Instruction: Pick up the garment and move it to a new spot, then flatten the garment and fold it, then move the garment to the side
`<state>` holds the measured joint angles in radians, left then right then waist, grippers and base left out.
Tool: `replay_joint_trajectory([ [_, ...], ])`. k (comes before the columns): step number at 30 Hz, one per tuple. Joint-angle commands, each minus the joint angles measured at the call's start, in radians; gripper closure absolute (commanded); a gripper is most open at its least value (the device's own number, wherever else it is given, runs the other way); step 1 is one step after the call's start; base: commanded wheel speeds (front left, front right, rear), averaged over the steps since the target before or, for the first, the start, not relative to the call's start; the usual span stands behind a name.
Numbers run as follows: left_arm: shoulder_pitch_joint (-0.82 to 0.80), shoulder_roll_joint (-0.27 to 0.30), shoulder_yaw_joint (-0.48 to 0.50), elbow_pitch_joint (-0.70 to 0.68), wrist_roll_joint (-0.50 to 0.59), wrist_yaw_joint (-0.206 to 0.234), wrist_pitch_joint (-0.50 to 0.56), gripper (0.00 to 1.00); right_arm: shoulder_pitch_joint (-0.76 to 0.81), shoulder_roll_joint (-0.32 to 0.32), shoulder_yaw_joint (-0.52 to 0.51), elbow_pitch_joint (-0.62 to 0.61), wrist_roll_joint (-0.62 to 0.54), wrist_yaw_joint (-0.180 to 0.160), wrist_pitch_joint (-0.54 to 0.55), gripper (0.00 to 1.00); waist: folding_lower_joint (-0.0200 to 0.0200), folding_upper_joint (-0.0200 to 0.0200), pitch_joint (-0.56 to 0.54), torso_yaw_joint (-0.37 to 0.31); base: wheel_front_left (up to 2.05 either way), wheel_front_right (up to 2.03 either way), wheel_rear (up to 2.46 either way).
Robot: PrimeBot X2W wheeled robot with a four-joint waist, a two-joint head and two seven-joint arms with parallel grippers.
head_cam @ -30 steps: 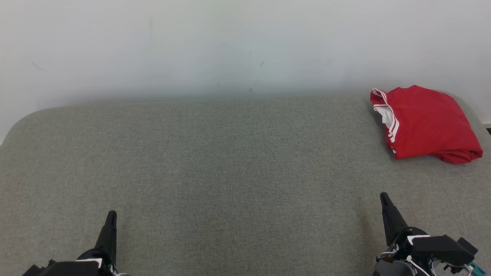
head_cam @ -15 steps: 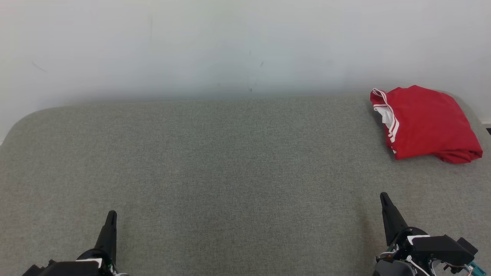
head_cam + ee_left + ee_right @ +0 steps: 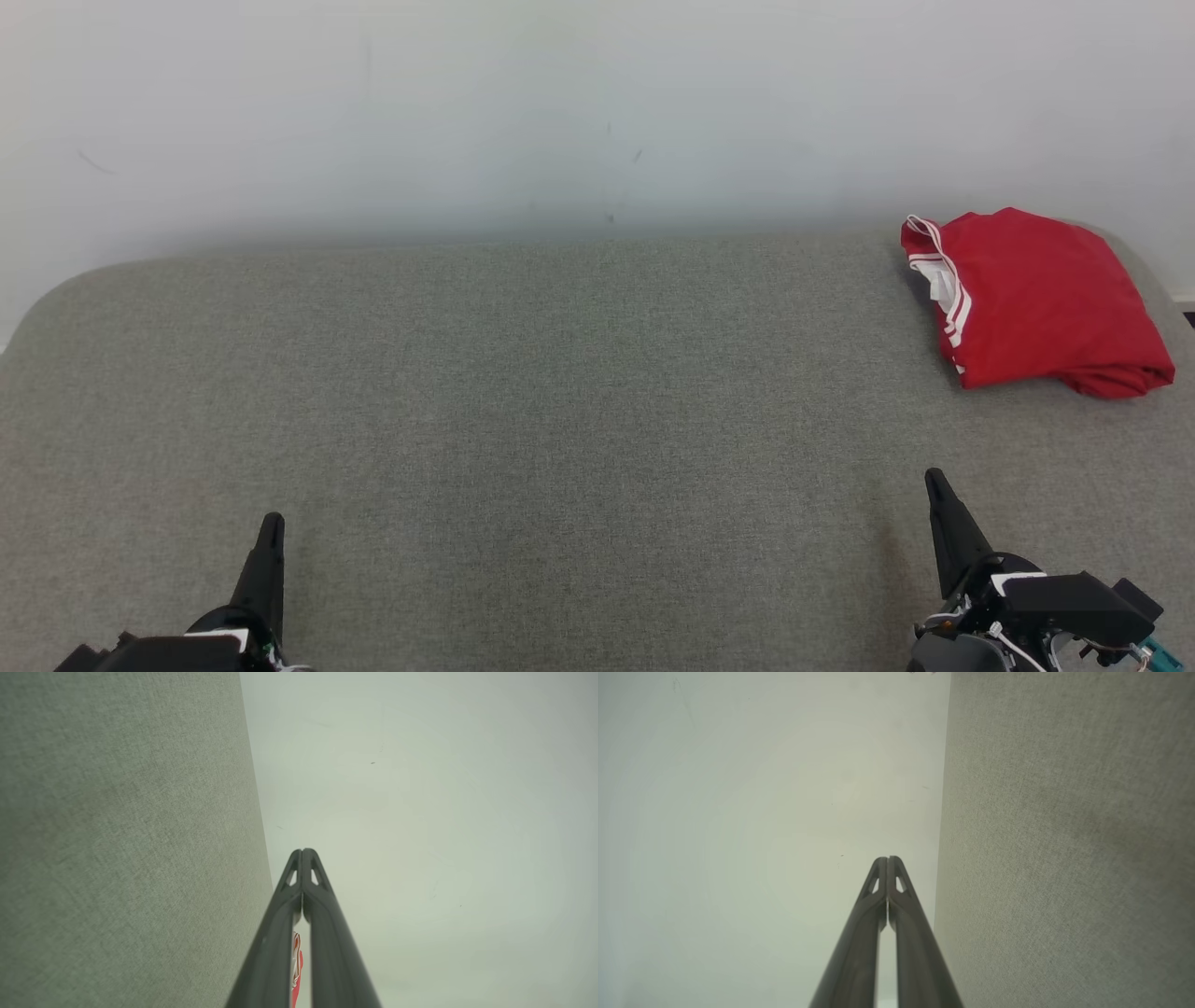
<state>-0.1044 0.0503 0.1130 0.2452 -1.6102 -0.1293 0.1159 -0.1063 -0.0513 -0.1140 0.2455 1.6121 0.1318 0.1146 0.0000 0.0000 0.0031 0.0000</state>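
so at the near-left edge of the worktop (image 3: 560, 392) the left gripper (image 3: 269, 530) sits low, jaws pressed together on nothing, pointing at the far edge and the pale wall (image 3: 560, 112) behind it. The middle of the worktop is just grey fabric. At the near-right edge the right gripper (image 3: 936, 487) is the same deal, jaws closed and empty. My guess is both are parked there to stay out of the way. The garment (image 3: 1036, 299), red with white stripes along one end, lies in the worktop's far-right corner, well apart from both grippers and folded into a rough rectangle. It rests straight on the fabric, not in any basket or bin. Folded and off to the side like that, I'd say the task is pretty much finished
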Motion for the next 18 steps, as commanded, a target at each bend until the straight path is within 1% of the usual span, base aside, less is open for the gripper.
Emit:
replay_joint_trajectory([
  [1, -0.010, -0.002, 0.003, 0.001, -0.005, -0.004, 0.000, 1.00, -0.006, 0.002, -0.001, -0.002, 0.002, -0.002, 0.003, 1.00, 0.0000, 0.0000, 0.000, 0.000, 0.00, 0.00, 0.00],
  [18, -0.010, -0.002, 0.003, 0.001, -0.005, -0.004, 0.000, 1.00, -0.006, 0.002, -0.001, -0.002, 0.002, -0.002, 0.003, 1.00, 0.0000, 0.0000, 0.000, 0.000, 0.00, 0.00, 0.00],
])
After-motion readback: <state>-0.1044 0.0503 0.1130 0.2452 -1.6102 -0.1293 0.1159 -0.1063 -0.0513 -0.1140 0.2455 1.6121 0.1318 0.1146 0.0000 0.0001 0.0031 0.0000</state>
